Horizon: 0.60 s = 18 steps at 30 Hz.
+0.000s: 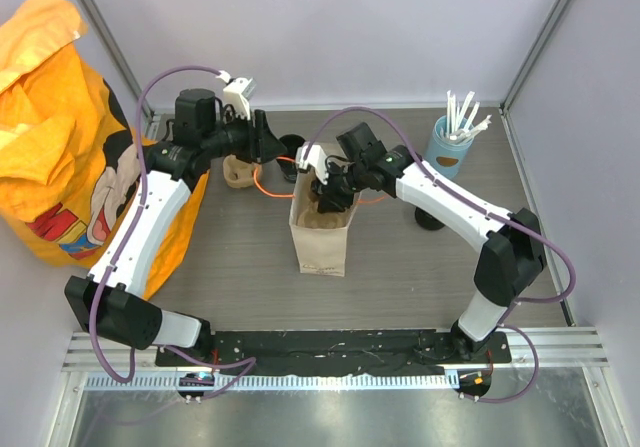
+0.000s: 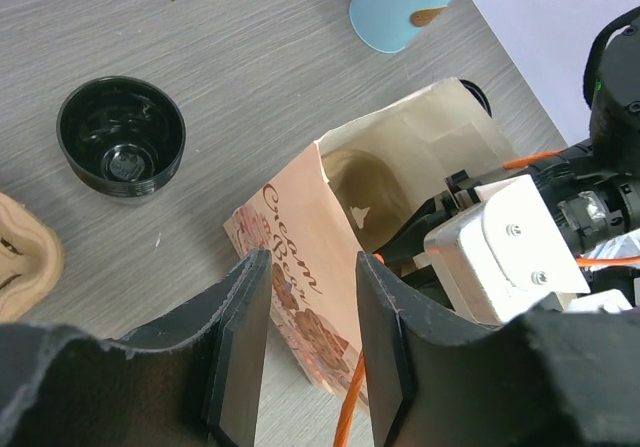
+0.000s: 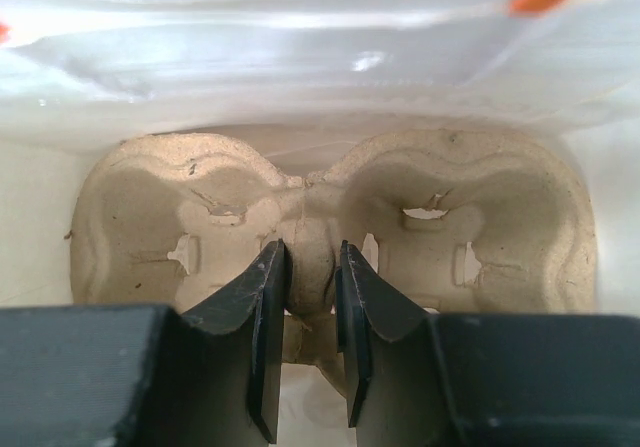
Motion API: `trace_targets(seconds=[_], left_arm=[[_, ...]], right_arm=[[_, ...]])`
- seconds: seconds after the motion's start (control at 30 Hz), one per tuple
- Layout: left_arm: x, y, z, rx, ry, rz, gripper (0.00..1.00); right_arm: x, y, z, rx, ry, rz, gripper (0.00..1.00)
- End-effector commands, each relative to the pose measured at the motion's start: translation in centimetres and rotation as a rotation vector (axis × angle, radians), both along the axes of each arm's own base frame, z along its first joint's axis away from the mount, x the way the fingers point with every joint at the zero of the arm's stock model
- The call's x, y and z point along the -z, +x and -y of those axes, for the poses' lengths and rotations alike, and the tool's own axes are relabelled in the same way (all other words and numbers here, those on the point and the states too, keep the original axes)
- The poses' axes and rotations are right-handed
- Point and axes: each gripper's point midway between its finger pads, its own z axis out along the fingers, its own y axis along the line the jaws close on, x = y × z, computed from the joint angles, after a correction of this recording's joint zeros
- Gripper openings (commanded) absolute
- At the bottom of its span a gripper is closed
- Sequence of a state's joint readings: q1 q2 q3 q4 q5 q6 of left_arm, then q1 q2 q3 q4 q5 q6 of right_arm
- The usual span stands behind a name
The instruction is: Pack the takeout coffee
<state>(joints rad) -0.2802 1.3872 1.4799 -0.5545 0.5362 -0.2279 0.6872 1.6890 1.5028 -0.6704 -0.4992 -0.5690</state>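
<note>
The takeout coffee [image 1: 290, 153] is a small black round cup standing on the table behind the paper bag [image 1: 322, 242]; in the left wrist view the coffee [image 2: 121, 138] shows from above. My left gripper [image 1: 262, 139] hovers open just left of the cup, and the left gripper [image 2: 312, 263] has nothing between its fingers, with the printed bag [image 2: 300, 267] below. My right gripper [image 1: 326, 193] reaches down into the bag's open mouth. In the right wrist view the right gripper [image 3: 312, 257] is shut on the middle post of a brown pulp cup carrier [image 3: 150, 229] inside the bag.
A second pulp carrier [image 1: 238, 173] lies on the table left of the black cup. A light-blue cup of white straws [image 1: 450, 143] stands at the back right. A big orange cloth bag [image 1: 60, 137] fills the left side. Orange cord handles loop out from the left and right sides of the paper bag.
</note>
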Motion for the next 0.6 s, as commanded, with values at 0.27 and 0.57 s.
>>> trace_targets(seconds=[0.27, 0.57], left_arm=[[-1.3, -1.0, -0.2, 0.012, -0.015, 0.025, 0.43], [-1.2, -0.9, -0.3, 0.008, -0.012, 0.023, 0.42]], right_arm=[[-1.0, 0.7, -1.4, 0.008, 0.104, 0.033, 0.26], [0.0, 0.9, -1.7, 0.01, 0.099, 0.014, 0.26]])
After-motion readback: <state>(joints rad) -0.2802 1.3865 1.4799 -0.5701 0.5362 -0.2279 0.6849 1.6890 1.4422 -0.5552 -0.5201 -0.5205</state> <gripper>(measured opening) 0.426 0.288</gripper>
